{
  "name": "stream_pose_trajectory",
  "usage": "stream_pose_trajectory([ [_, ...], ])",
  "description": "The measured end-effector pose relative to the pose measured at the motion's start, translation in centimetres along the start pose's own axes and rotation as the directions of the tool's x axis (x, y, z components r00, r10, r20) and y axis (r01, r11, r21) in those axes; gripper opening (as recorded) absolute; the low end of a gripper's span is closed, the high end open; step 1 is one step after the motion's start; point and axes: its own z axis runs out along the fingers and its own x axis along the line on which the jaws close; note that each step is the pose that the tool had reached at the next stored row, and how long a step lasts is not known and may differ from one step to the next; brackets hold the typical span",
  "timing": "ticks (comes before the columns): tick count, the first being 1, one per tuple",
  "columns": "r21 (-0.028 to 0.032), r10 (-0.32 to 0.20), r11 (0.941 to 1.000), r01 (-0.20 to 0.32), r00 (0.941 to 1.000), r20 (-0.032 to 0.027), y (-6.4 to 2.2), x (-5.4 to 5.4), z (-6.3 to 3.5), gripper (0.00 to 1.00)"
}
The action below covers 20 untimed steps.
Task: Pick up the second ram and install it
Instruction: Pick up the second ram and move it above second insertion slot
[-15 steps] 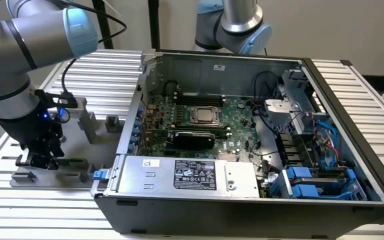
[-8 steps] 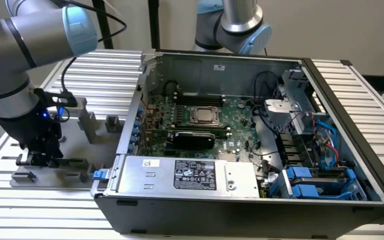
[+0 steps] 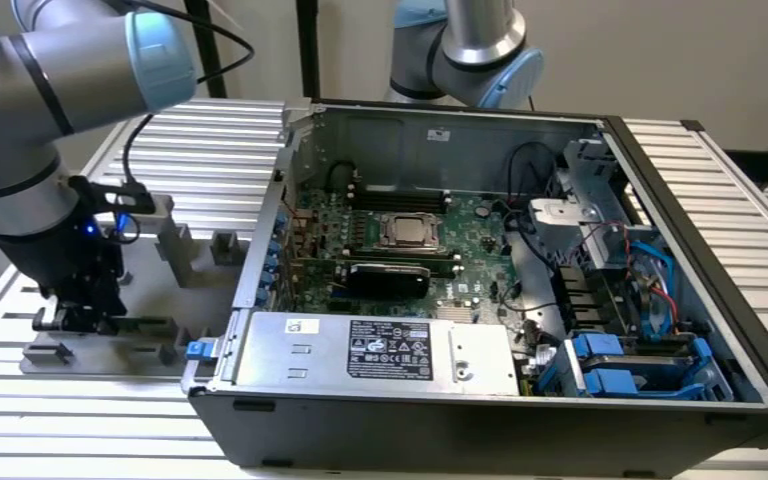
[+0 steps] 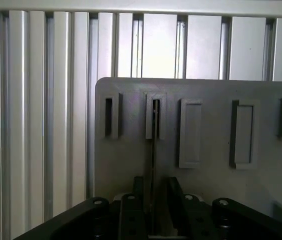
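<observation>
Spanning the scene is a table of ribbed silver aluminium slats (image 3: 37, 420), set before a pale wall (image 3: 664, 60). Toward the exterior view's left a flat grey plastic fixture plate (image 3: 177, 285) lies on the slats, with raised rectangular holders on its face. Toward the exterior view's right stands an open black metal computer case (image 3: 491, 445). Inside the case sit a large green motherboard (image 3: 471, 245) with a square silver CPU socket (image 3: 411, 232), a silver power-supply box (image 3: 277, 355) with a black label along the near wall, and blue plastic drive caddies (image 3: 624, 372) in the corner at the exterior view's right. A grey and blue robot arm (image 3: 37, 110) reaches down over the fixture plate, its black gripper (image 3: 75, 318) low against it. In the wrist view the second ram (image 4: 154, 145), a thin dark stick seen edge-on, stands on the plate with its far end in 1 narrow slotted holder (image 4: 155, 116) and its near end between the 2 black fingers (image 4: 177, 197). The fingers stand apart on either side of the stick, a light gap showing beside 1 of them, not clamped on it. A 2nd arm (image 3: 478, 50) rises behind the case.
</observation>
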Motion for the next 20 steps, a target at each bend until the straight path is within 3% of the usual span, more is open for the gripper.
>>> stream_pose_trajectory([
  [7,0.0,0.0,1.0,0.0,1.0,0.0,-0.19,0.0,0.01,1.0],
  [8,0.0001,0.0,1.0,0.0,1.0,0.0001,-0.2,0.0,0.01,0.0],
  [20,0.0001,0.001,1.0,-0.001,1.0,0.0,-0.22,0.0,0.01,0.0],
])
